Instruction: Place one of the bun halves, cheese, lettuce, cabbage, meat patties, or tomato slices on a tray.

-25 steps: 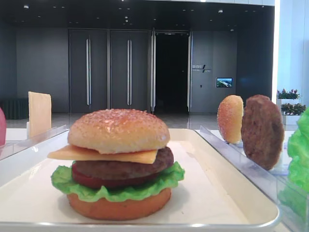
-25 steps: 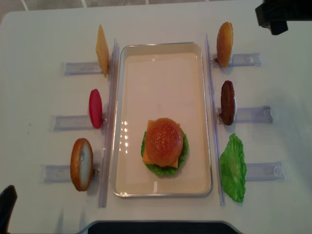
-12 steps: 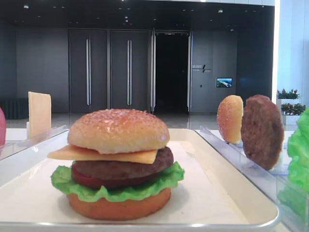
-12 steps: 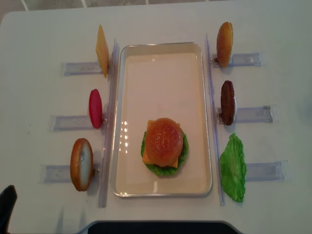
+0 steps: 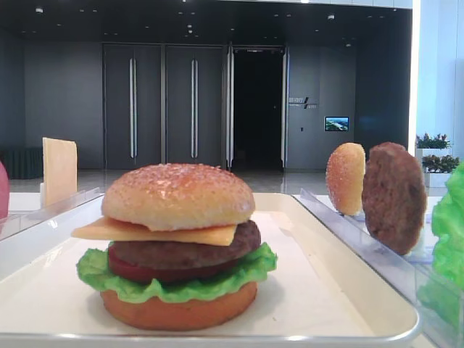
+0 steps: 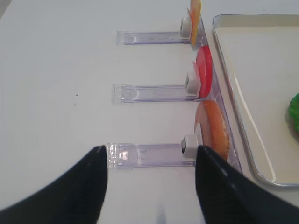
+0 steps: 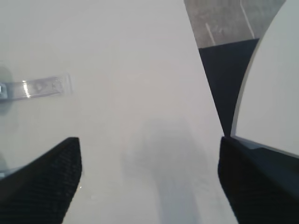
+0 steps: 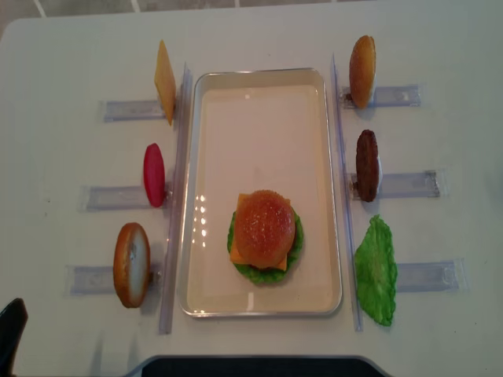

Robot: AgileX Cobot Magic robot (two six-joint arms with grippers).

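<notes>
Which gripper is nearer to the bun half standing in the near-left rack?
Left. The left gripper hovers well above and short of the bun half; the right gripper is over bare table, away from it.

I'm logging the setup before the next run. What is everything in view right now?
Places are as in the overhead view.
tray: one, white, centre of the table
burger: one, stacked bun, cheese, patty, tomato, lettuce and bun, on the tray's lower part
cheese slice: one, yellow, top left holder
tomato slice: one, red, middle left holder
bun halves: two, golden brown, bottom left and top right
patty: one, dark brown, middle right
lettuce leaf: one, green, bottom right
clear holders: six, three on each side of the tray
table: one, white
left hand: black, open, empty
right hand: black, open, empty
</notes>
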